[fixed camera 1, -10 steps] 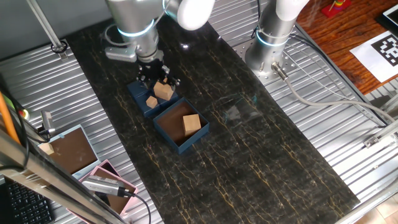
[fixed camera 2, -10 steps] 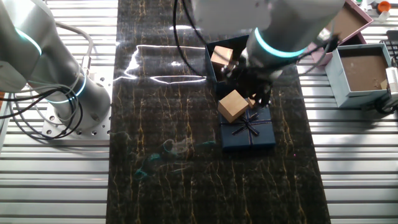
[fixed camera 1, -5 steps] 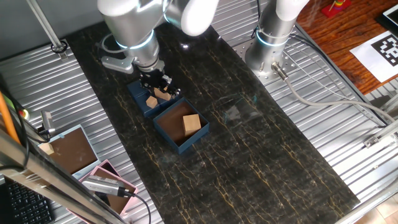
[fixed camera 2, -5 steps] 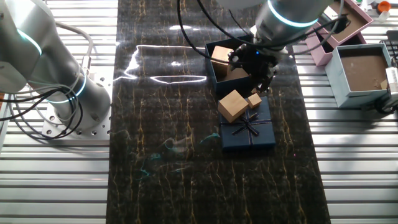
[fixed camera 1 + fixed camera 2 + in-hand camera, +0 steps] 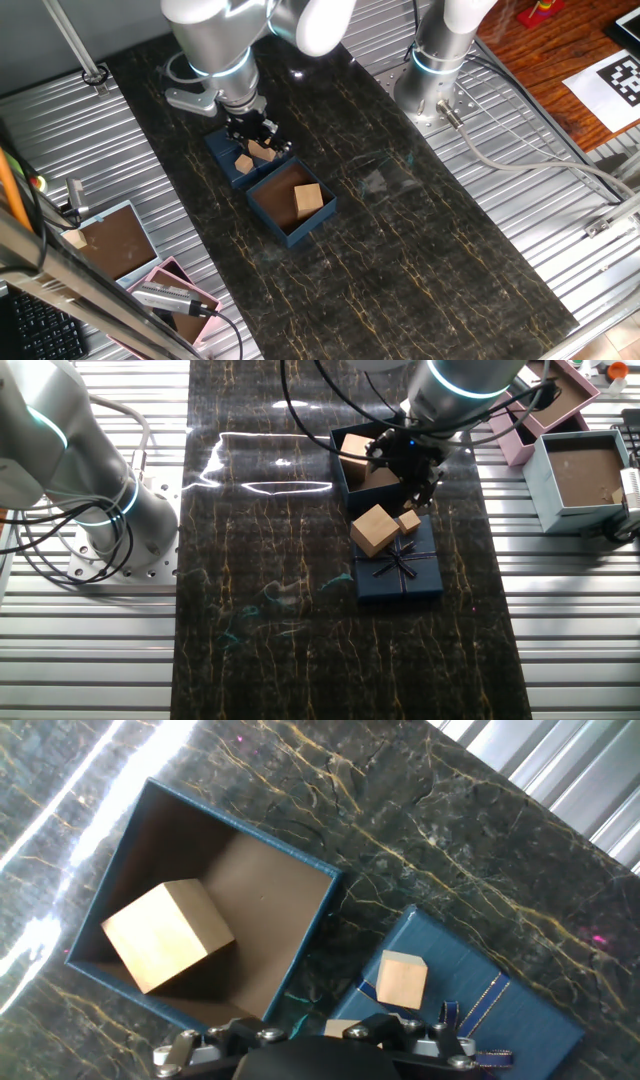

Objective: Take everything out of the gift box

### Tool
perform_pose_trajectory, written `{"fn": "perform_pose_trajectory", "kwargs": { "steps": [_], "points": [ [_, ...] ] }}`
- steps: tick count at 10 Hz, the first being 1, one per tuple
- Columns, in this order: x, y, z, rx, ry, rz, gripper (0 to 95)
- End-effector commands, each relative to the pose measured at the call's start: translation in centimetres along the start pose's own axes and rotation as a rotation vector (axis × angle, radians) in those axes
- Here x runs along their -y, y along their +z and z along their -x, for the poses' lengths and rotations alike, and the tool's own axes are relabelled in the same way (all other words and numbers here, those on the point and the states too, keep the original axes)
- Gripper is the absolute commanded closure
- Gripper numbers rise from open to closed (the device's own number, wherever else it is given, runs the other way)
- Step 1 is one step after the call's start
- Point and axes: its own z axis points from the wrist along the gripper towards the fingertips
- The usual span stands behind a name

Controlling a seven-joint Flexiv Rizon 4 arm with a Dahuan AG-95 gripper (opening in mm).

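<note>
The navy gift box (image 5: 283, 229) with a brown inside holds one tan wooden block (image 5: 308, 198). The box (image 5: 340, 472) and its block (image 5: 355, 448) also show in the other fixed view, and the box (image 5: 300, 935) and block (image 5: 168, 935) in the hand view. Beside the box lies the flat navy lid (image 5: 400, 575) with a bow. Two blocks rest on the lid, a larger one (image 5: 373, 528) and a small one (image 5: 409, 521). My gripper (image 5: 414, 478) hangs just above the lid's near edge by the box, open and empty. Its two spread fingers show at the bottom edge of the hand view.
A second arm's base (image 5: 438, 62) stands at the far side of the dark marble strip. A pink-rimmed tray (image 5: 150, 272) and a grey-blue box with a brown inside (image 5: 140, 222) sit on the ribbed metal at the left front.
One second ago my gripper was open over the larger block on the lid. It has drawn back toward the gift box.
</note>
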Motion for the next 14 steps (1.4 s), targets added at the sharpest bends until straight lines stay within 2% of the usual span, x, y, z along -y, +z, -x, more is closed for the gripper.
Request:
{"fn": "perform_pose_trajectory", "kwargs": {
  "steps": [1,9,10,11,14],
  "points": [
    [0.0,0.0,-0.1,0.001,0.000,-0.001,19.0],
    [0.0,0.0,-0.1,0.001,0.000,-0.001,19.0],
    [-6.0,1.6,2.4,0.011,-0.017,-0.033,19.0],
    [-6.0,1.6,2.4,0.011,-0.016,-0.032,38.0],
    [-6.2,1.4,2.4,0.011,-0.012,-0.032,38.0]
  ]
}}
